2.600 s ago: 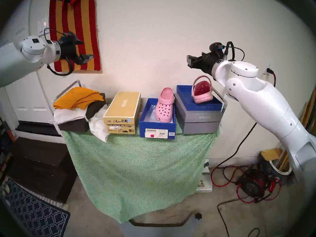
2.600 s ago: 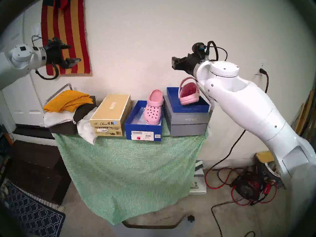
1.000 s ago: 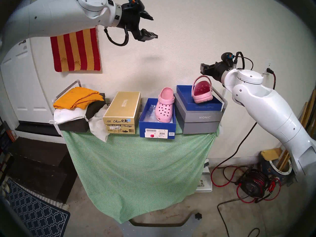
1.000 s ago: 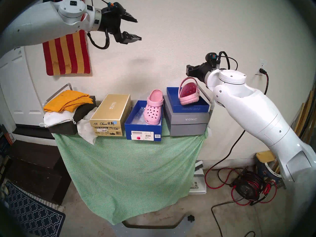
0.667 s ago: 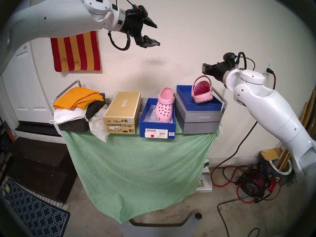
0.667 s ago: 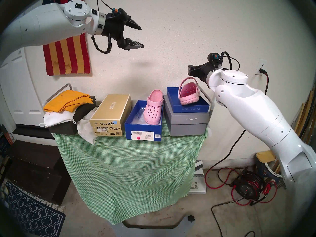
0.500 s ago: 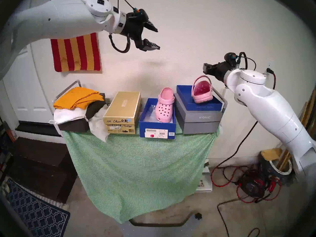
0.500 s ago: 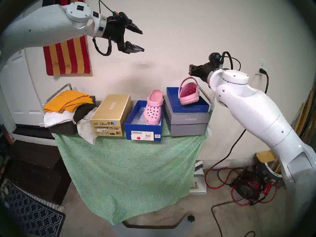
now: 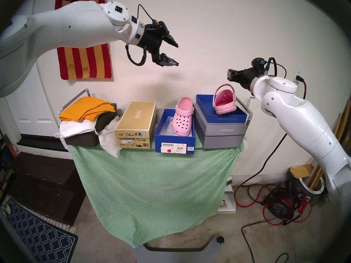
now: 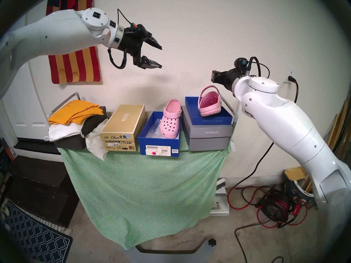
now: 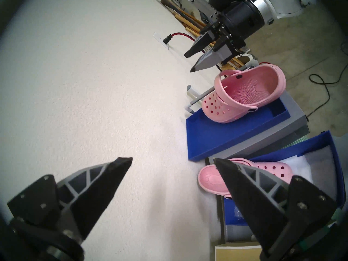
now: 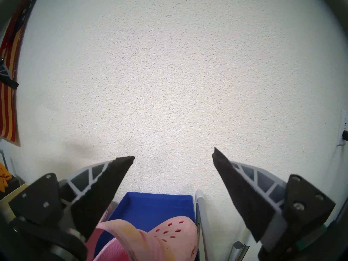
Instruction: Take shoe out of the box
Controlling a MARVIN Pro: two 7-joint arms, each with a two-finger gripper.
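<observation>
The deep blue box [image 9: 174,143] [image 10: 158,145] stands open at the middle of the cart, with a white label on its front. A pink clog [image 9: 182,122] [image 10: 170,123] lies in it along its right side, its heel propped on the back wall; it also shows in the left wrist view [image 11: 209,177]. My left gripper [image 9: 178,55] [image 10: 161,57] [image 11: 172,159] is open and empty, high above the clog's heel near the wall. My right gripper [image 9: 229,75] [image 10: 213,77] [image 12: 173,154] is open and empty, above a second pink clog [image 9: 224,102].
The second clog sits in a shallow blue lid-tray [image 9: 229,118] on a grey Vionic box [image 9: 220,132] to the right. A gold box [image 9: 135,122] stands left of the blue box, with a pile of cloths [image 9: 87,112] beyond. The wall is close behind.
My left arm has swung from the far left up and across to the middle, and has been coming down towards the blue box. My right gripper has drawn back a little to the right.
</observation>
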